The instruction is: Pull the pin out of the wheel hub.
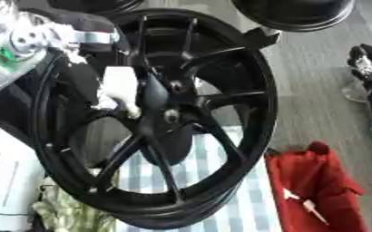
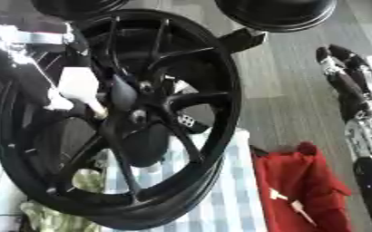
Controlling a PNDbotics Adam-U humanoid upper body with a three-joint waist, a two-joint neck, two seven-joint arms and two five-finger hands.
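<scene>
Wheel [image 1: 154,118] fills the centre of both views, tilted, its rim running from 12 o'clock round to 6 o'clock. Lower rim rests on a blue-and-white checked cloth [image 1: 221,204]. Open grey floor [image 1: 316,99] lies at 3 o'clock of the wheel. A red bag [image 1: 312,190] sits at 4 o'clock, just beside the rim. Two more dark round rims [image 1: 296,13] cut the top edge at 11 and 1 o'clock.

Wheel is glossy black with thin paired spokes meeting at the hub [image 1: 171,115]. A small silvery round piece shows at hub centre; cannot tell whether it is the pin.

Left hand [image 1: 118,88] comes in from 10 o'clock, its white-covered part lying against the spokes just at 10 o'clock of the hub; cannot tell how its fingers are set.

Right hand [image 2: 352,86] at 3 o'clock edge, well apart from the wheel, fingers relaxed, holding nothing.
</scene>
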